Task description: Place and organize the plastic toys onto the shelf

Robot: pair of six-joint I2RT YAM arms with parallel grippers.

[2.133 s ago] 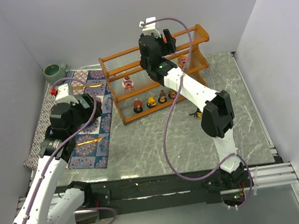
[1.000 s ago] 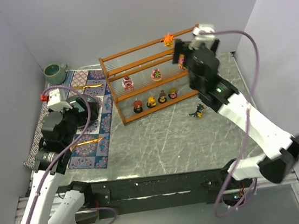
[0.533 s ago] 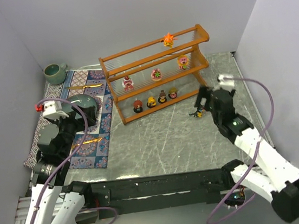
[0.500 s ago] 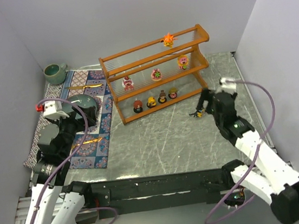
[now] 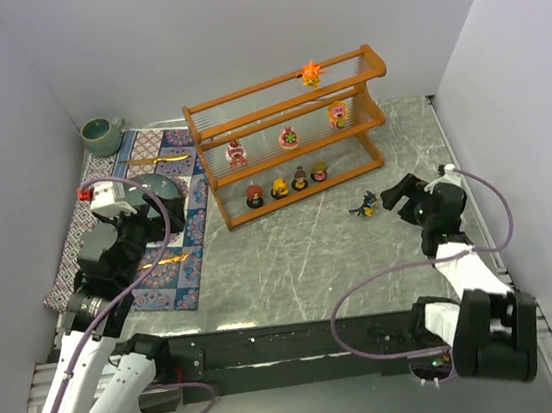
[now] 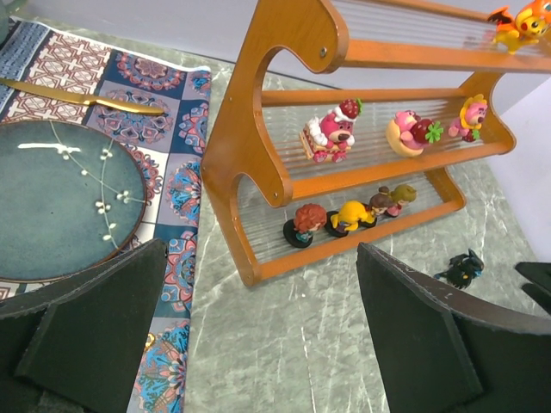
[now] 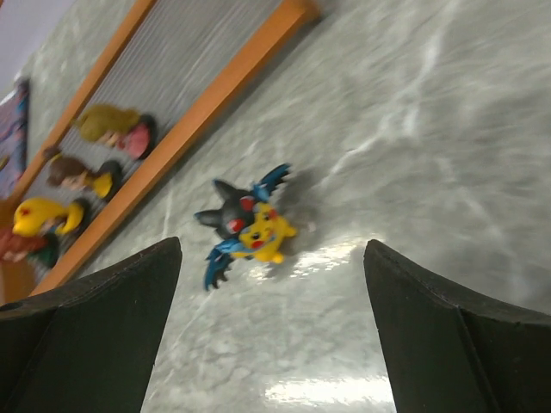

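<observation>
Black winged toy (image 7: 245,228) lies on the table (image 5: 292,255) at 5 o'clock of the shelf (image 5: 242,96), right gripper (image 5: 392,196) spread open, empty, at its 3 o'clock; judged light, rigid, slick, so pinch the body, not the thin wings; left gripper (image 6: 258,258) likewise open.

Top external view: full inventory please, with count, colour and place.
shelf: one, orange-brown, far centre of table.
toys on shelf: eight; one orange top tier, three pink middle, four mixed bottom.
black toy: one, black and yellow, on table in front of shelf's right end.
cup: one, green, far left corner.
mat: one, patterned, left of shelf.
plate: one, dark teal, on mat.
gold cutlery: two, on mat.
left gripper: open, above mat.
right gripper: open, beside black toy.
</observation>
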